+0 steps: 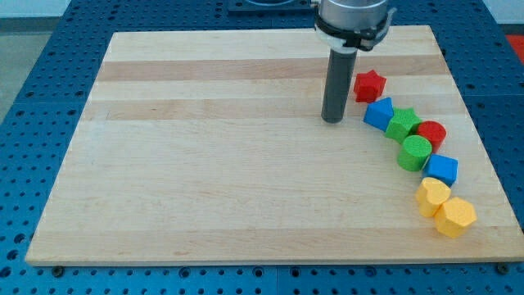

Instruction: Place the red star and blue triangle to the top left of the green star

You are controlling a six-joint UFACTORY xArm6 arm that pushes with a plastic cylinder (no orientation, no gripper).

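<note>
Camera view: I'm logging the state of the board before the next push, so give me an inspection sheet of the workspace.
Surface: wooden board, blocks only along the view's right.
Job's things: red star topmost; blue triangle just below it; green star touching the triangle's right.
Clutter: red cylinder, green cylinder, blue cube, yellow heart, yellow hexagon, in a curved row.
Grippers: none; my tip rests left of the red star and blue triangle, apart from both.
Cables: nothing seen.
Surroundings: blue perforated table.
</note>
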